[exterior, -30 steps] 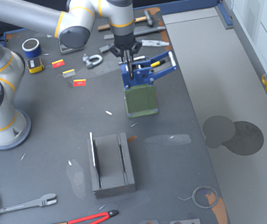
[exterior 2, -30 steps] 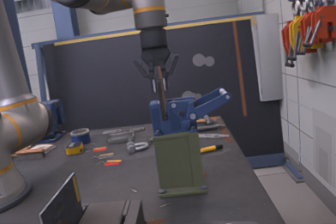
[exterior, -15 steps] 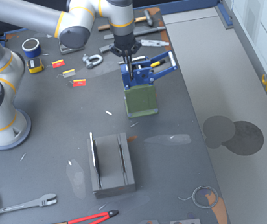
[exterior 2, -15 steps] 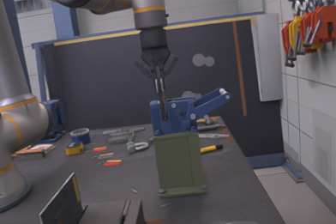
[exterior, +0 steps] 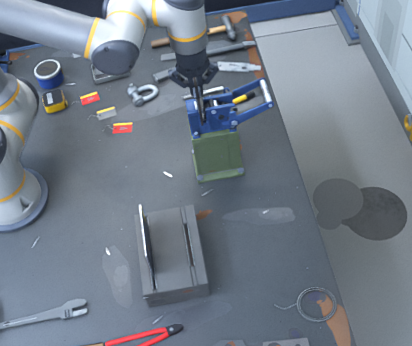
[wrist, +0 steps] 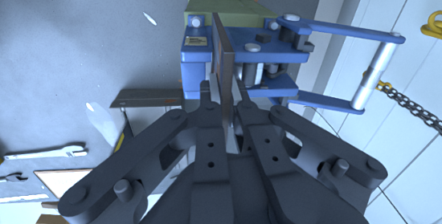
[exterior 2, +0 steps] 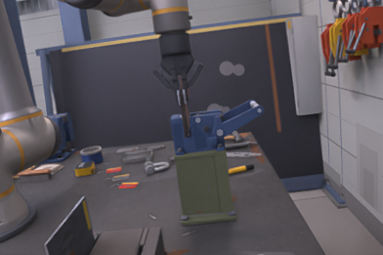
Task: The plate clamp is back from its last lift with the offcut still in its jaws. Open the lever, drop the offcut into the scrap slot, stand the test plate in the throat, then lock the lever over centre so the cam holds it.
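My gripper points straight down over the blue plate clamp, and I have its fingers closed on the top edge of the thin dark offcut, which still stands in the clamp's throat. The clamp sits on a green block. Its lever is swung up and out to the right. The test plate stands on edge in the left groove of the grey rack.
Behind the clamp lie a hammer, a shackle and other hand tools. Red tags, a tape measure and a tape roll lie to the left. A wrench and red cutters lie near the front.
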Motion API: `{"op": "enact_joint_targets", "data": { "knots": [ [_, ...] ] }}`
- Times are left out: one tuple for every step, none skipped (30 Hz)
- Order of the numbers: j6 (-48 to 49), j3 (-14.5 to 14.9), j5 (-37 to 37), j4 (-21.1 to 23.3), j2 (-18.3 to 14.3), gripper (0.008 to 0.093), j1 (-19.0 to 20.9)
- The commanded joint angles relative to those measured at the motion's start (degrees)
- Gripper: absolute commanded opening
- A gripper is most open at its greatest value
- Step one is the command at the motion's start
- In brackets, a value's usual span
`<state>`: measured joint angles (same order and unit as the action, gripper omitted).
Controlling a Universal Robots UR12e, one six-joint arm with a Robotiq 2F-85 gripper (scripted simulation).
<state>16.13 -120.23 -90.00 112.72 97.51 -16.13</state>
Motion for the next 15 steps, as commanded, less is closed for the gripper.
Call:
{"op": "enact_joint_targets", "data": {
  "knots": [
    [0.0,0.0,0.0,0.0,0.0,0.0080,0.0],
    [0.0,0.0,0.0,0.0,0.0,0.0080,0.0],
    [0.0,0.0,0.0,0.0,0.0,0.0080,0.0],
    [0.0,0.1,0.0,0.0,0.0,0.0080,0.0],
    [0.0,0.1,0.0,-0.1,0.0,0.0080,0.0],
    [0.0,0.1,0.0,-0.1,0.0,0.0080,0.0],
    [0.0,0.1,0.0,-0.1,0.1,0.0080,0.0],
    [0.0,0.1,0.0,-0.2,0.1,0.0080,0.0],
    [0.0,0.2,0.0,-0.2,0.1,0.0080,0.0],
    [0.0,0.2,0.0,-0.2,0.1,0.0080,0.0],
    [0.0,0.2,0.0,-0.3,0.1,0.0080,0.0],
    [0.0,0.3,0.0,-0.3,0.2,0.0080,0.0],
    [0.0,0.3,0.0,-0.4,0.2,0.0080,0.0],
    [0.0,0.4,0.0,-0.4,0.2,0.0080,0.0],
    [0.0,0.4,0.0,-0.5,0.2,0.0080,0.0]
  ]
}}
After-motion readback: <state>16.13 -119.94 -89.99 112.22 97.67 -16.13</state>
